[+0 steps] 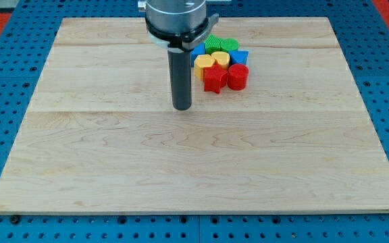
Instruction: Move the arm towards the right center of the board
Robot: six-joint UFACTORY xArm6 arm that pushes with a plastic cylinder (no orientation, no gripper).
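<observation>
One bare tool, my tip [182,107], holds nothing, left of the red blocks [225,77].

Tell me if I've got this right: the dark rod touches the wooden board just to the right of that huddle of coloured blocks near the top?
Not quite. In the camera view, my tip sits to the left of the huddle and a little below it, not to its right. The nearest pieces are the yellow block and the red block, and my tip is apart from both. The huddle does lie near the top of the wooden board.
</observation>
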